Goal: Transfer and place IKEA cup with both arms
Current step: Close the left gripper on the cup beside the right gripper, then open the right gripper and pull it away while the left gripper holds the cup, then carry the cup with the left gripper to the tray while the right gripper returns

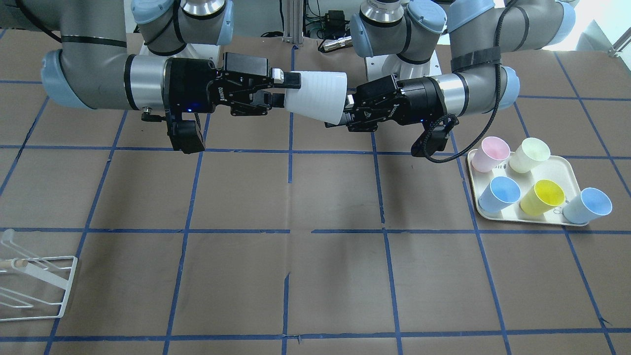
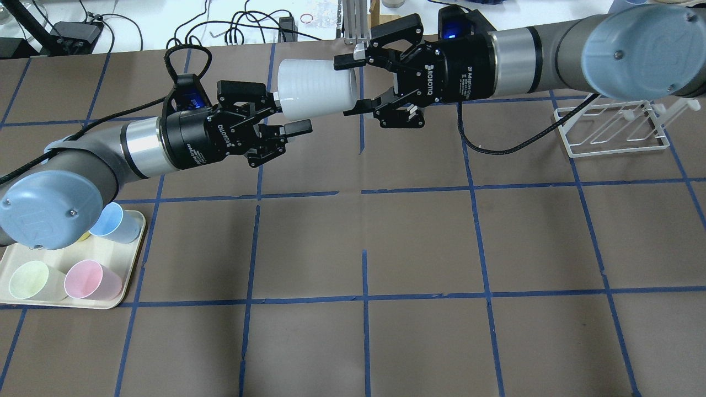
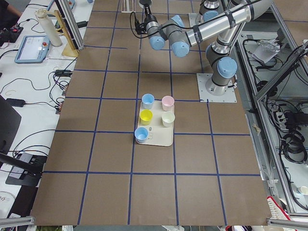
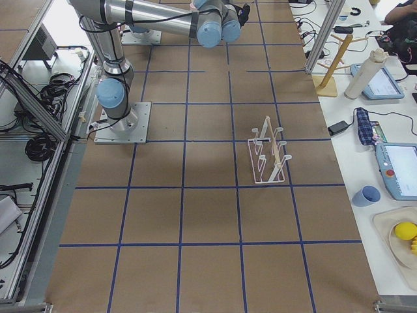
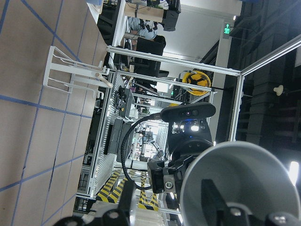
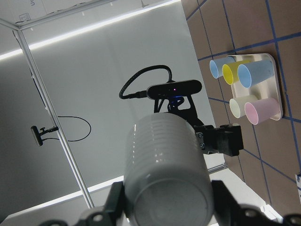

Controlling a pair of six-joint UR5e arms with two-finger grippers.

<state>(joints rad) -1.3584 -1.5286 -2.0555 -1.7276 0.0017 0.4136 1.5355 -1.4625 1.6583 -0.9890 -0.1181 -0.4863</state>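
Observation:
The pale grey IKEA cup [image 2: 317, 91] hangs on its side in mid air over the far middle of the table, also in the front view [image 1: 315, 96]. My right gripper [image 2: 350, 85] is shut on its narrow base, with a finger on each side in the right wrist view [image 6: 164, 169]. My left gripper [image 2: 289, 114] is open at the cup's wide mouth. One finger [image 5: 211, 197] is inside the mouth and the other stands apart outside the wall. The left wrist view looks into the cup's open mouth [image 5: 240, 183].
A cream tray [image 1: 562, 170] on my left side holds a pink cup [image 1: 493, 153], a cream cup [image 1: 530, 154], a yellow cup [image 1: 542, 197] and two light blue cups [image 1: 500, 193]. A white wire rack [image 2: 612, 129] stands on my right side.

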